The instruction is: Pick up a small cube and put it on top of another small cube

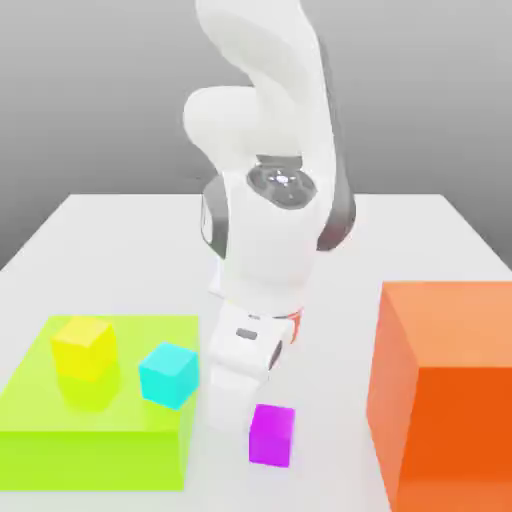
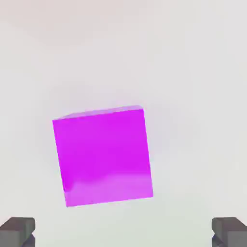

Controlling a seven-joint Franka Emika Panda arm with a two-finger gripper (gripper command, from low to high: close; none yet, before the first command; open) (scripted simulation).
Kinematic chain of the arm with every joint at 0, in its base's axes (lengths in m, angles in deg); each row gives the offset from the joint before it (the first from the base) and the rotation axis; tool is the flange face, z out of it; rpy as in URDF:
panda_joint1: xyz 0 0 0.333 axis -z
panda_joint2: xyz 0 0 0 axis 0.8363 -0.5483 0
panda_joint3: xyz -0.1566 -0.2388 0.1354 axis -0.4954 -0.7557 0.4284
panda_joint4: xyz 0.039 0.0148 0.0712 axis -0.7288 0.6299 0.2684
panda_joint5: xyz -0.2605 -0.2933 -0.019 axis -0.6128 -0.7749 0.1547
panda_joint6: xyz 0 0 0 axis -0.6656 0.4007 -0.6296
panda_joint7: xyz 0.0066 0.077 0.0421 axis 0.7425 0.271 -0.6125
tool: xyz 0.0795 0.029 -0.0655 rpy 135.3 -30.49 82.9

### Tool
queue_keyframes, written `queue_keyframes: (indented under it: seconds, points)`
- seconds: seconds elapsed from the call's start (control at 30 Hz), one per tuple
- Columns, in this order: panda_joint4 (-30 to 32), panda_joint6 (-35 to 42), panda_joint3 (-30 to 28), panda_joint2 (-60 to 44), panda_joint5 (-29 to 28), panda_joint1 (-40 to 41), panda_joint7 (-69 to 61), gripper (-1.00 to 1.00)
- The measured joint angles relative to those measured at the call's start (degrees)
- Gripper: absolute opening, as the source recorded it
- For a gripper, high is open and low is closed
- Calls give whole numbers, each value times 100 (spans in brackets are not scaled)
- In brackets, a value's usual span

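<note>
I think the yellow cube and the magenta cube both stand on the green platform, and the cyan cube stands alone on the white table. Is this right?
Not quite: the colours are swapped. In the exterior view, the cyan cube stands on the green platform beside the yellow cube, and the magenta cube stands alone on the white table.

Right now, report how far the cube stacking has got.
Done: the arm has brought the open gripper above the magenta cube, which lies on the white table beside the green platform. In hand: nothing gripped, the fingers stand apart. Left: grasp, lift, and stack it on another small cube, such as the cyan cube.
</note>
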Motion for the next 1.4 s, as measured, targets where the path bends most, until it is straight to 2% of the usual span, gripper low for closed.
queue_keyframes:
  seconds: [0.1,0.27,0.3,0.53,0.7,0.83,1.13,1.3,1.4]
  points:
    - [-15,-364,-32,-289,-40,-13,-103,0]
    - [-179,-980,-768,-1076,-745,-593,415,0]
    - [-203,-1080,-926,-1205,-798,-744,457,-100]
    - [-206,-1078,-943,-1214,-815,-758,472,-100]
    - [-51,-540,-314,-490,-121,-273,-60,-100]
    - [-51,-154,-54,-10,462,-163,-463,-100]
    - [-1256,523,-1020,-688,-416,-609,2251,-100]
    - [-1932,892,-1491,-904,-677,-848,3739,-100]
    - [-2102,1150,-1789,-860,-821,-946,4594,-100]
